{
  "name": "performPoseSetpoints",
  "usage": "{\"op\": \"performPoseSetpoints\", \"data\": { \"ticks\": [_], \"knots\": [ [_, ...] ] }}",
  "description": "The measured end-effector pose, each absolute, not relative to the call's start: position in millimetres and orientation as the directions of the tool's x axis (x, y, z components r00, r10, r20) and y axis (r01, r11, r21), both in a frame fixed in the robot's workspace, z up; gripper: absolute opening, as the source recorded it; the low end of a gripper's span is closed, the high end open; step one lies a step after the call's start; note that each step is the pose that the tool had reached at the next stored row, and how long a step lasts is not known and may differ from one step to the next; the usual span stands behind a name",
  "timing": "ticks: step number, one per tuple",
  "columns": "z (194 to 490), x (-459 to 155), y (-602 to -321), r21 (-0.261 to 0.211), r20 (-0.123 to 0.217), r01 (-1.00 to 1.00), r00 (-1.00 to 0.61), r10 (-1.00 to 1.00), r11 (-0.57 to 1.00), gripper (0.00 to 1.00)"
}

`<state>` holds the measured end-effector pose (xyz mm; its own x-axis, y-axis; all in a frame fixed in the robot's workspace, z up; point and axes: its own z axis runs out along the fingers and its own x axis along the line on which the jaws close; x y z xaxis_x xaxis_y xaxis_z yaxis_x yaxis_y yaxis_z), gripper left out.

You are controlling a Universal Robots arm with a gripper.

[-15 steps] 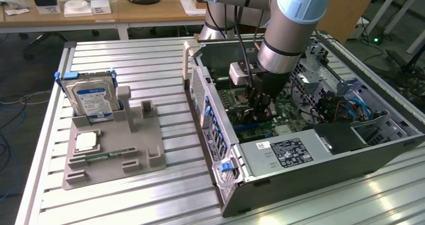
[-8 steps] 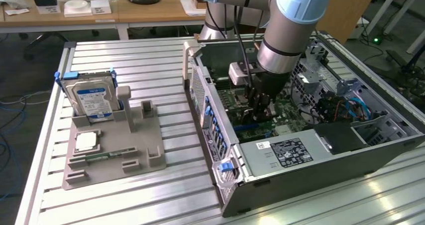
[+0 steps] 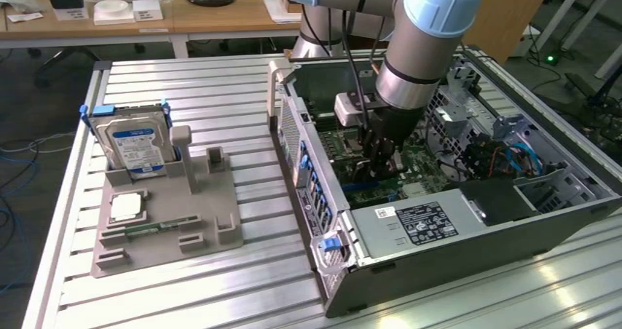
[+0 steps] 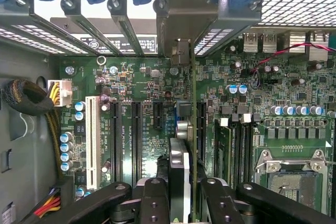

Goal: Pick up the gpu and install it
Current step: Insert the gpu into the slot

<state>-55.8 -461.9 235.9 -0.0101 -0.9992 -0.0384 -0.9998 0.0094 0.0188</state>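
Note:
The gpu (image 4: 185, 166) shows edge-on in the wrist view as a thin card with a fan housing on one side. It stands upright over the green motherboard (image 4: 142, 93) between the black expansion slots. Its metal bracket (image 4: 181, 19) lies against the case's rear slot openings. My gripper (image 4: 186, 205) is shut on the card, one black finger (image 4: 152, 203) on each side. In the exterior view the gripper (image 3: 377, 167) reaches down inside the open computer case (image 3: 306, 169), low over the motherboard. Whether the card sits in a slot I cannot tell.
On the exterior view's left a grey fixture (image 3: 209, 220) holds a silver hard drive (image 3: 136, 143), a processor chip (image 3: 127, 207) and a green memory stick (image 3: 151, 229). Inside the case are the power supply (image 3: 427, 223), a drive cage with cables (image 3: 496, 158), a white slot (image 4: 92, 140) and the processor socket (image 4: 294, 177).

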Motion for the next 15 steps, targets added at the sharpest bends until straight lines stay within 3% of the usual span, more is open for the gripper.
{"op": "performPoseSetpoints", "data": {
  "ticks": [15],
  "knots": [
    [235.8, -55.7, -461.9, 0.019, -0.038, -1.000, -0.019, -0.999, 0.019, 0.28]
  ]
}}
